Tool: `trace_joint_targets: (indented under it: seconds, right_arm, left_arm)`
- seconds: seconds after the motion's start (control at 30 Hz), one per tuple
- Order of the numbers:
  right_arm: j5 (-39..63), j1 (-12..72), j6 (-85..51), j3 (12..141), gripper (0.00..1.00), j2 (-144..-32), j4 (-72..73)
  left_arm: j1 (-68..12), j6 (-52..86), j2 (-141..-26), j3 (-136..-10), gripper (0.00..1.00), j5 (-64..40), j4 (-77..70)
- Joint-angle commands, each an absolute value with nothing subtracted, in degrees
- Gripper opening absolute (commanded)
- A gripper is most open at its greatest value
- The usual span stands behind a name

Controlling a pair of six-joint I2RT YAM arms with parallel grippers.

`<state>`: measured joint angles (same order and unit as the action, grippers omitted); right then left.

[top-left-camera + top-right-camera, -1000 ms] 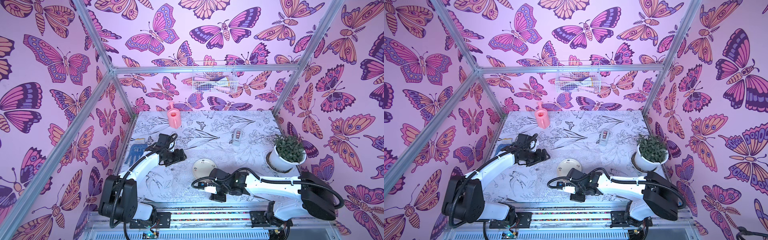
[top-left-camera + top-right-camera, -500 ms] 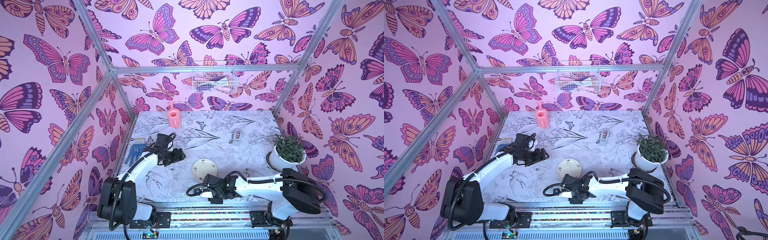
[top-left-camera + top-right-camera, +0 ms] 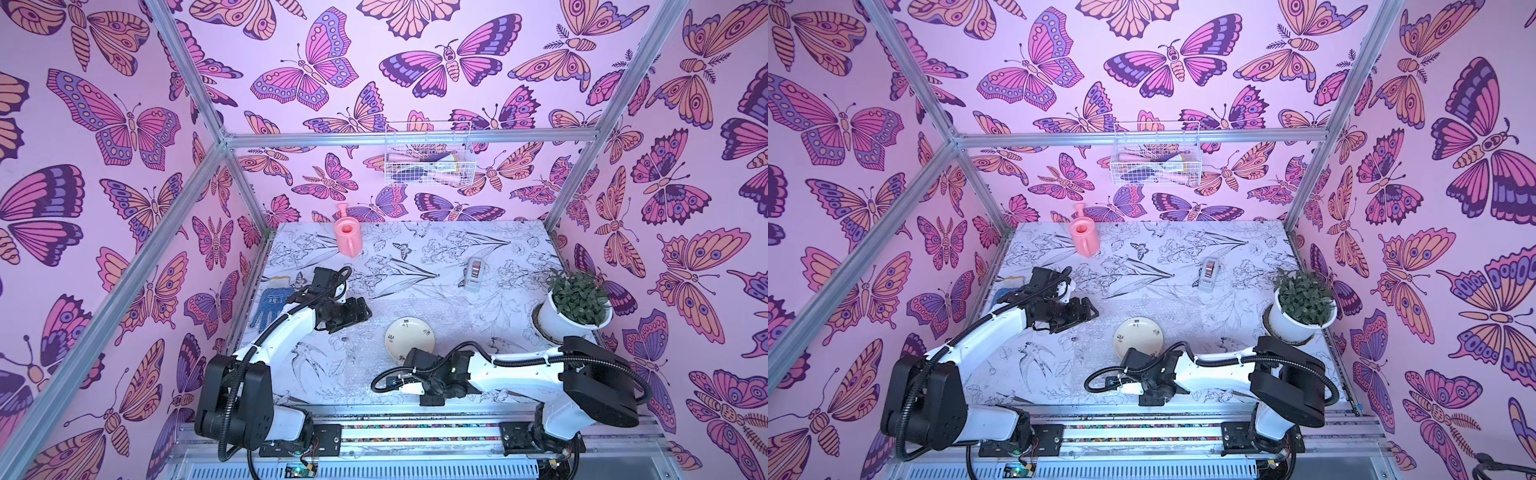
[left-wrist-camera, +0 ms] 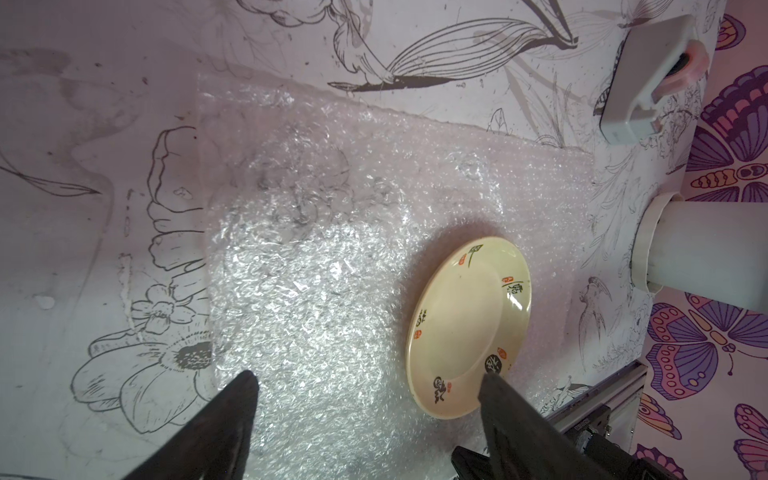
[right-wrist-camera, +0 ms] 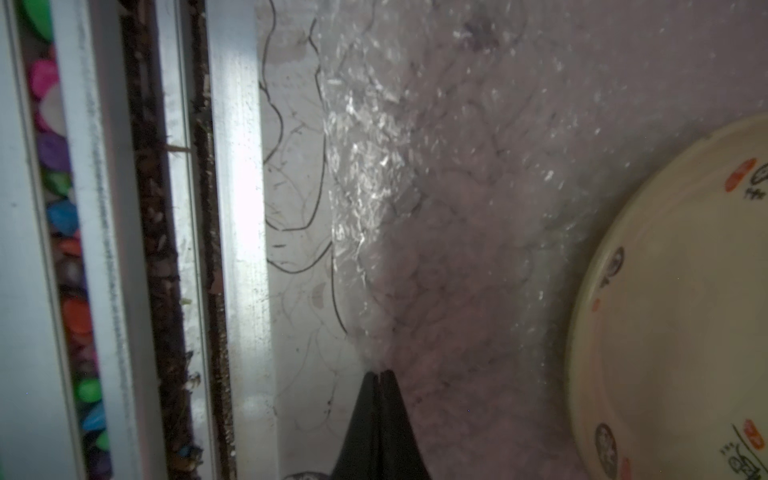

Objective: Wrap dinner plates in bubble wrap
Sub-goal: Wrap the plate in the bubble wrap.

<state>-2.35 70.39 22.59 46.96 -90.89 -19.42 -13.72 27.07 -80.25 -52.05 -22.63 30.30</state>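
Now pinched: the right gripper (image 5: 379,374) on the bubble wrap (image 4: 324,249)

Half open a second ago, the right gripper has closed its fingertips on the wrap's near edge, beside the front rail (image 5: 237,208); its arm has folded back meanwhile; the plate (image 3: 409,338) lies unmoved on the wrap, just beyond that gripper; the left gripper (image 4: 368,376) stays spread wide over the wrap's far left part, holding nothing.

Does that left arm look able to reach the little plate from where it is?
Probably yes: the left gripper hangs open above the bubble wrap, with nothing standing between it and the plate.
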Motion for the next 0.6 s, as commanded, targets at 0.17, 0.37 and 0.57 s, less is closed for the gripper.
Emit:
trace_joint_targets:
  seconds: [0.17,0.37,0.57]
  right_arm:
    - [1.9,68.0,25.2,53.1,0.0,-88.1,-29.1]
    - [4.5,65.2,26.2,56.3,0.0,-89.7,-31.6]
    - [5.5,62.8,27.2,59.0,0.0,-93.5,-32.4]
  left_arm:
    - [-16.6,24.9,-83.7,-56.5,0.84,-23.8,32.7]
    - [-18.2,23.9,-85.6,-58.4,0.81,-24.3,33.0]
    - [-18.6,22.3,-87.2,-58.5,0.76,-23.9,34.6]
